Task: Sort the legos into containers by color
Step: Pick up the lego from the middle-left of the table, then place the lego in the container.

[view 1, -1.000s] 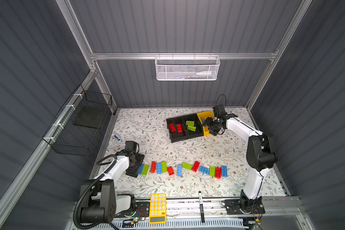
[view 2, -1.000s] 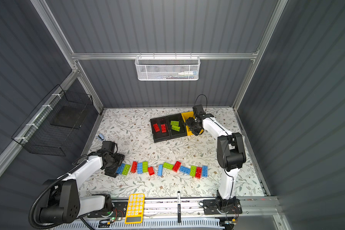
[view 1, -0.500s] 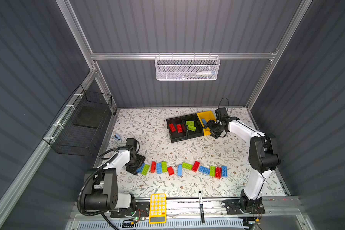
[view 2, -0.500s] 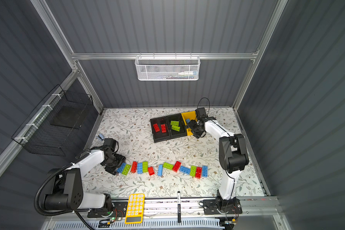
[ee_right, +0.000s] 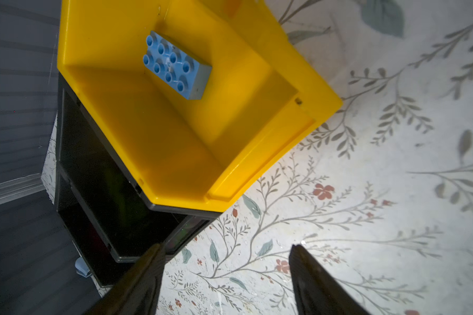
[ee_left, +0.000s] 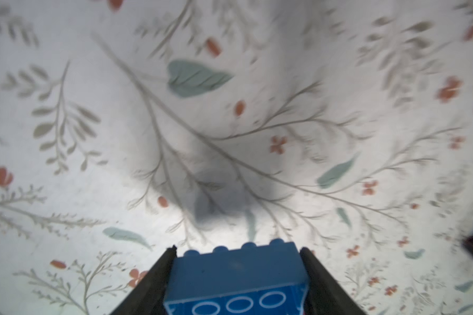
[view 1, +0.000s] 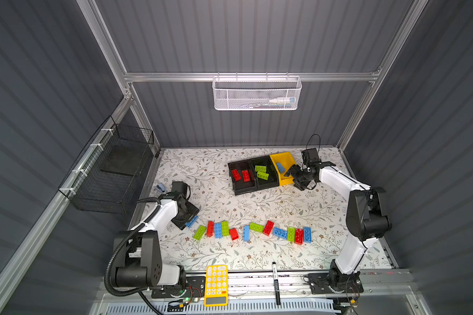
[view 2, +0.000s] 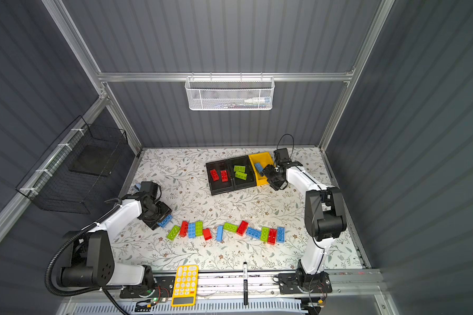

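Note:
My left gripper (ee_left: 237,248) is shut on a blue lego (ee_left: 238,272), which fills the gap between both fingers. In a top view this lego (view 1: 191,221) sits at the left end of a row of red, green and blue legos (view 1: 256,227) on the floral mat. At the back stand a black bin with two red legos (view 1: 241,175), a black bin with two green legos (view 1: 262,171), and a yellow bin (ee_right: 257,152) holding one blue lego (ee_right: 176,65). My right gripper (ee_right: 227,246) is open and empty, over the mat by the yellow bin's front right corner (view 1: 295,177).
A yellow calculator (view 1: 215,285) and a black marker (view 1: 275,281) lie on the front rail. A black wire basket (view 1: 112,169) hangs on the left wall and a white mesh basket (view 1: 257,92) on the back wall. A small blue clip (view 1: 160,187) lies at the mat's left edge.
My left gripper has closed on the blue lego at the row's left end and drawn it slightly away from the row. My right gripper has moved off the yellow bin toward the right.

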Robot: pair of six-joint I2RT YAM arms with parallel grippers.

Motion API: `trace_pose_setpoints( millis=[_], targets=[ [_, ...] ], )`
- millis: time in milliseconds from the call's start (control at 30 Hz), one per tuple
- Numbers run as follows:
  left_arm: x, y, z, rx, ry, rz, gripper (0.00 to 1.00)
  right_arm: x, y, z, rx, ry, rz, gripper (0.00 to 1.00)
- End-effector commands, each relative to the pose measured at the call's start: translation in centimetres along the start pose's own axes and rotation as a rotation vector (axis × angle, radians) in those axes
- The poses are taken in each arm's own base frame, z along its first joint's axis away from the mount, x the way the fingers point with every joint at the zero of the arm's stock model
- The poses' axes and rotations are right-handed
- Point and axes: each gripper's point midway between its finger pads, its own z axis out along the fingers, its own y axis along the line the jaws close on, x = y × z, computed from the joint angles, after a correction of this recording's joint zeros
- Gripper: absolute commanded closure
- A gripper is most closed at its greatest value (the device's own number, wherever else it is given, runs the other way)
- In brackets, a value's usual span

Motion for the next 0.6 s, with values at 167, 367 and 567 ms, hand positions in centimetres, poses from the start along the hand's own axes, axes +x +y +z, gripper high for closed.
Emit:
trace_pose_setpoints(
  millis=[167,367,567],
  targets=[
    [-3.2,-9.9,-7.4,0.029,-0.273,0.565,0.53,-0.6,-5.1,-4.4,0.133,-0.079,-0.089,0.25],
    [-1.6,-18.3,-10.0,0.147,-0.377,0.766,0.54,0.9,-8.8,-5.9,0.205,-0.095,-0.101,0.25],
    [1.8,-29.8,-14.7,0.291,-0.532,1.015,0.54,3.1,-12.1,-5.4,0.245,-0.058,-0.084,0.26]
  ],
)
